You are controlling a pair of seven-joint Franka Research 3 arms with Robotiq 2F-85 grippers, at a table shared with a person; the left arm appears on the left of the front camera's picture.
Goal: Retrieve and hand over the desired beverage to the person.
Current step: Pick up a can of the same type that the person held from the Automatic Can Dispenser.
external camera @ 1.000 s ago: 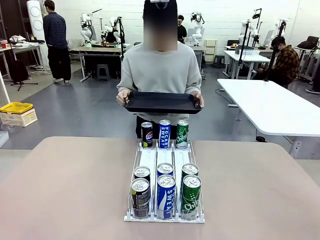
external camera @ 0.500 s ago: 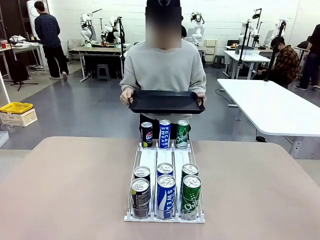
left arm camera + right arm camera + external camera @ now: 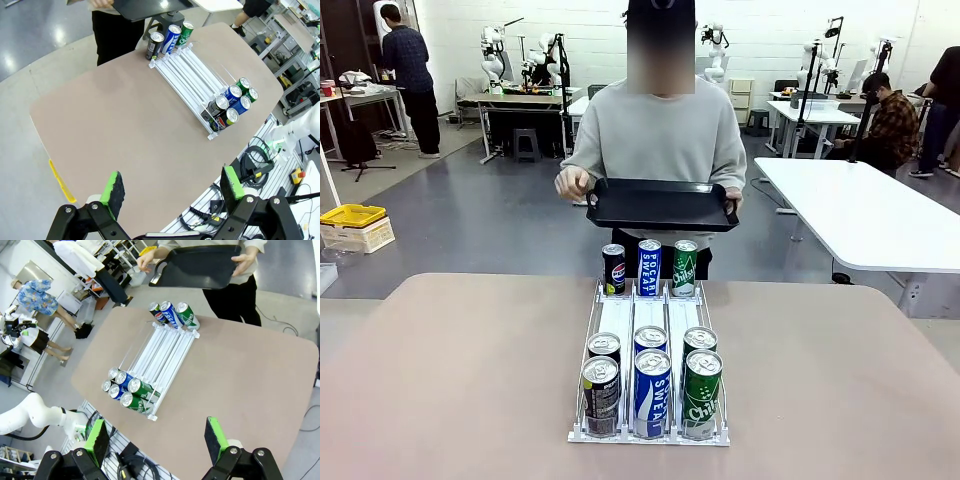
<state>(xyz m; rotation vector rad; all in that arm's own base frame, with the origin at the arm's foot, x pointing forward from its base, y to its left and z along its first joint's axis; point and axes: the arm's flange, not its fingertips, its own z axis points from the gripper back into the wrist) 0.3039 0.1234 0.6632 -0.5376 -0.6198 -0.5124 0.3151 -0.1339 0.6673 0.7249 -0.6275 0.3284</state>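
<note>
Honestly, there's no telling which drink the person (image 3: 660,140) wants. They're just standing past the far end of the rack (image 3: 650,312), holding a black tray (image 3: 660,205). Nine cans sit in that rack on the worktop (image 3: 440,370), three at its far end and six bunched at its near end.

Reply: Labels help, though. At the near end the blue can (image 3: 652,392) reads "SWEAT" and the green can (image 3: 701,395) beside it starts "Chil". The black can (image 3: 613,269) at the far end shows a Pepsi logo. They're slim metal cans, probably full and a bit hefty. They look smooth, slippery and easy to dent. A squeeze across the mid-body looks best, though neighbours touch, so room is tight.

And the pincers?

Reply: The left pincer (image 3: 173,185) and right pincer (image 3: 156,436) both hang high, back from the rack's near end. Both are spread wide and hold nothing.
</note>
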